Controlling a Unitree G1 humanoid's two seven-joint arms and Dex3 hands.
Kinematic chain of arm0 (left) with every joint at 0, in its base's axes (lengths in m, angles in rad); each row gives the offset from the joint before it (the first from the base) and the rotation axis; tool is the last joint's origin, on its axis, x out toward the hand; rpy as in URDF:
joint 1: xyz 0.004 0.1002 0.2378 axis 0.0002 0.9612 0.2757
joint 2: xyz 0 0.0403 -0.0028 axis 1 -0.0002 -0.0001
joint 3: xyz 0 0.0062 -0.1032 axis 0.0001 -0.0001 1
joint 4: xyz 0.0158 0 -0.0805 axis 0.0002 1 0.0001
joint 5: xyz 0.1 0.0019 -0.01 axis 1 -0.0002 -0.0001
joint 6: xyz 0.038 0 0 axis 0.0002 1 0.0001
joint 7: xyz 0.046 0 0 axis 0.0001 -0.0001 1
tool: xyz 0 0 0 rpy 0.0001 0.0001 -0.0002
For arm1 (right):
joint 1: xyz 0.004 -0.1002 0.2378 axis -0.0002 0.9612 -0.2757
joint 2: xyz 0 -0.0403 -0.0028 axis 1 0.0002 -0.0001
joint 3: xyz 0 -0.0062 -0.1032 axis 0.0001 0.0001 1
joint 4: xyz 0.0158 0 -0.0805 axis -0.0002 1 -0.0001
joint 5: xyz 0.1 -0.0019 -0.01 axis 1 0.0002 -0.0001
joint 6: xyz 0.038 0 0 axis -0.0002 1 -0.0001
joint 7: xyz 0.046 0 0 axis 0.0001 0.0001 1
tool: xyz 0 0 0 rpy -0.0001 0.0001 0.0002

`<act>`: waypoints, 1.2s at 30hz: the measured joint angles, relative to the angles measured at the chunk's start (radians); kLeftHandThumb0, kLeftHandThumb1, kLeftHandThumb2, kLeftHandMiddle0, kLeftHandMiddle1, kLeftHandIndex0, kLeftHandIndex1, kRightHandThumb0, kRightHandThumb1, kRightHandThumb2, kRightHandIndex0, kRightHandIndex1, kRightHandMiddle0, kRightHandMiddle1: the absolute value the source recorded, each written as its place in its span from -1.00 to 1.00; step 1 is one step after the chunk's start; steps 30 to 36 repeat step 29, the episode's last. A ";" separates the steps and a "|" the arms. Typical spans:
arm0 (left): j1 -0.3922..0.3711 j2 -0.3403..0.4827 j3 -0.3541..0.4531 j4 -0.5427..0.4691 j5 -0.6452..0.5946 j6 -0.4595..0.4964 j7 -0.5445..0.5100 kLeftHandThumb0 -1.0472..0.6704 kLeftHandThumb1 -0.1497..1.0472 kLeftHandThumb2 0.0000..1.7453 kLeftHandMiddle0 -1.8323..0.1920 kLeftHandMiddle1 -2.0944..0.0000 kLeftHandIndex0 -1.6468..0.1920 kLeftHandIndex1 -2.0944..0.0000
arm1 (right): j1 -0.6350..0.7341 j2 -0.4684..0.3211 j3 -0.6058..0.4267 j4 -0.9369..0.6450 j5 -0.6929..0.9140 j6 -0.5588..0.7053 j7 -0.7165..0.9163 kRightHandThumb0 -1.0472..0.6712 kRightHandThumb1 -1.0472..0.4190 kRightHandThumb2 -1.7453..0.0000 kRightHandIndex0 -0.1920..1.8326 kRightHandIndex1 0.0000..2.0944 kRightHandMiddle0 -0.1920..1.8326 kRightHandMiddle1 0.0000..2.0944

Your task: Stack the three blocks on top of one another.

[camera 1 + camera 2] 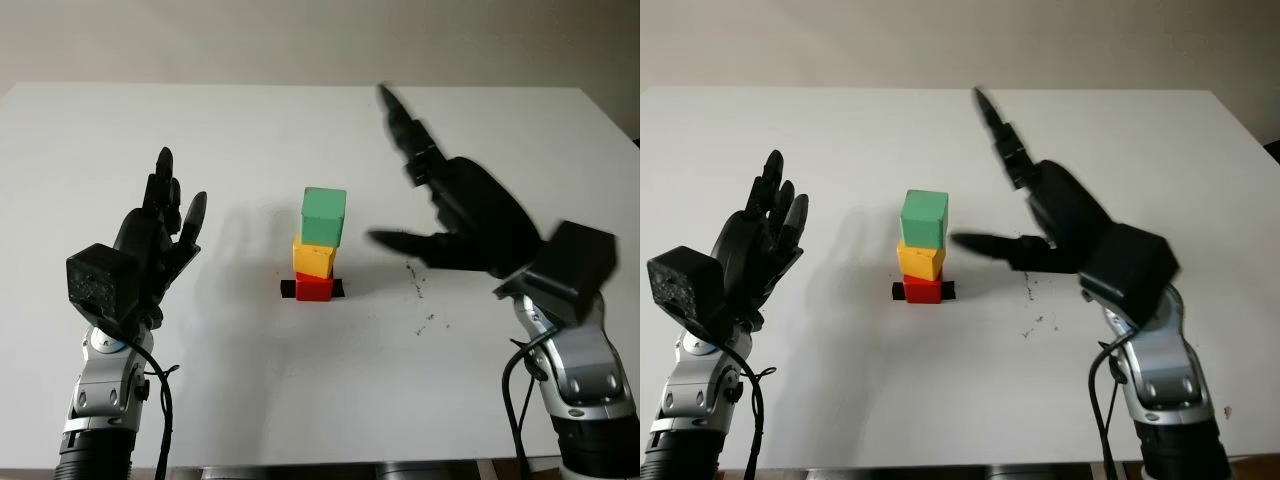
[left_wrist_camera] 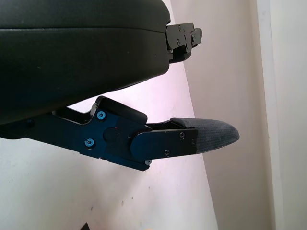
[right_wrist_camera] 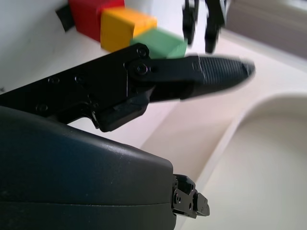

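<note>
Both hands (image 1: 150,240) (image 1: 470,215) beside stack (image 1: 318,245)

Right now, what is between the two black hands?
In the left eye view, the block stack: green block on yellow block on red block, between left hand and right hand.

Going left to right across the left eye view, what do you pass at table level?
left hand, open, raised over the table's left side → stack of red block, yellow block and green block at the centre → right hand, open, beside the stack.
</note>
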State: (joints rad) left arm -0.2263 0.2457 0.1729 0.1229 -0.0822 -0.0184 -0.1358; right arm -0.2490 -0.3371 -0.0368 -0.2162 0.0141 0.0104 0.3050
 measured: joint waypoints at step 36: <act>0.108 -0.038 -0.040 -0.051 0.008 -0.100 -0.054 -0.71 1.00 -0.42 0.94 0.94 0.94 0.96 | 0.182 0.202 0.009 0.175 0.018 0.176 -0.181 -0.59 -1.00 0.16 -1.00 -1.00 -1.00 -1.00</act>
